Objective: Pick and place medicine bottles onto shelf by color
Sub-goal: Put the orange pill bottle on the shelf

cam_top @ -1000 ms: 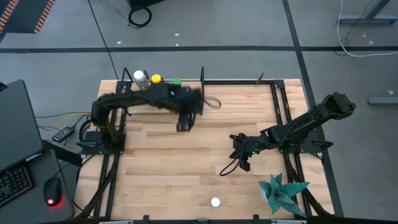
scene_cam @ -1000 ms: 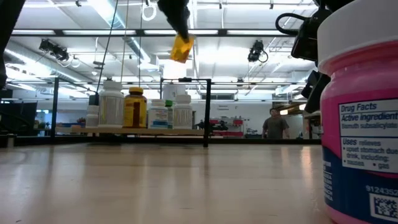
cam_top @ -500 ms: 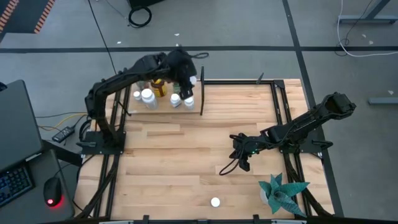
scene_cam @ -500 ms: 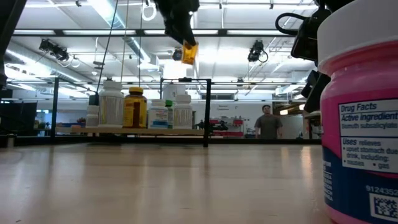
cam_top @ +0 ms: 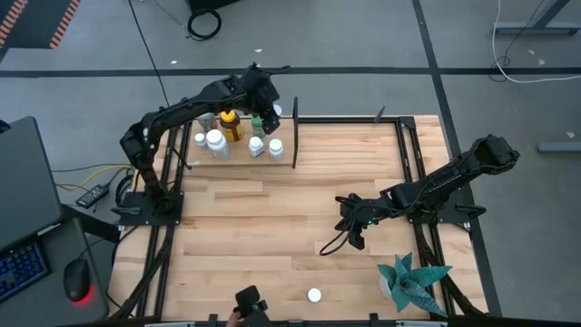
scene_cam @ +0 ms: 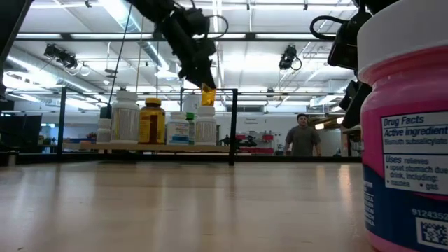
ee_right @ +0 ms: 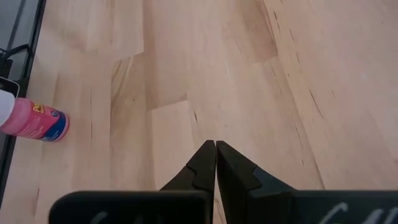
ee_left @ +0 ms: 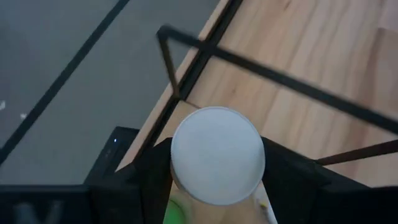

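Reaching over the far left corner of the desk (cam_top: 272, 236), the left arm is holding its left end effector (cam_top: 263, 107) above the shelf (cam_top: 238, 162). Its two dark fingers (ee_left: 146, 177) are clamping a white-capped bottle (ee_left: 217, 155) between them; in the left wrist view the round white cap fills the gap between the fingers, with a little green showing just under it. In the low view an orange-yellow label hangs under the same end effector, above and clear of the bottles standing on the shelf.

The shelf is sitting along the far edge of the desk, toward the left corner, with a black upright divider (cam_top: 295, 132) at its right end. On it, an amber bottle with a yellow cap (cam_top: 229, 123) is standing near the back, and four white-capped bottles (cam_top: 216, 141) are standing in front of and beside it, all upright and close together.

The right arm is resting toward the right edge of the desk, its right end effector (cam_top: 349, 221) low over the wood near the middle. In the right wrist view its fingers (ee_right: 216, 165) are pressed together with nothing between them.

A pink bottle with a white cap (ee_right: 31, 119) is standing alone near the desk's near edge, around its middle; in the low view it looms large at the right. A teal spiky plant (cam_top: 413, 280) is standing in the near right corner. A person (scene_cam: 302, 136) is standing far off in the room behind.
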Tool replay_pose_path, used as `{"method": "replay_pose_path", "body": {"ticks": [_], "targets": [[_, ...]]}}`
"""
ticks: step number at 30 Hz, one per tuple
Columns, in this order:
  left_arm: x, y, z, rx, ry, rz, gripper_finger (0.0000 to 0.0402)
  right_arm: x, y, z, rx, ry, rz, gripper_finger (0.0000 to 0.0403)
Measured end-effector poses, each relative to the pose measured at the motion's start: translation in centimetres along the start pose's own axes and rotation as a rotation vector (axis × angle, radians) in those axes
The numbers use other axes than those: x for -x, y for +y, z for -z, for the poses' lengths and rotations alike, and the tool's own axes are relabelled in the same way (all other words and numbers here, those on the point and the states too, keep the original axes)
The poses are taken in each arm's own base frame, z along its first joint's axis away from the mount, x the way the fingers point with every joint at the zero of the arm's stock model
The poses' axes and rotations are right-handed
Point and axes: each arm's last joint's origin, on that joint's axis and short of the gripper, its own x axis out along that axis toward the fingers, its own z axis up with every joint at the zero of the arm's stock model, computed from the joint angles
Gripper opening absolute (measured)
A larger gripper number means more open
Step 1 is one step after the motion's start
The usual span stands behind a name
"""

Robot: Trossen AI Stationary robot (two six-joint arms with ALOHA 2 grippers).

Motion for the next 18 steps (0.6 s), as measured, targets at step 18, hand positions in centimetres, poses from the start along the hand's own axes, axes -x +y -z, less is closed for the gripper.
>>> {"method": "replay_pose_path", "body": {"ticks": [18], "targets": [[-5.0,0.5,2.0,0.068,-0.067,0.079,0.0223,0.0,-0.1,-0.1,0.003,-0.023,0.027,0.0020]]}}
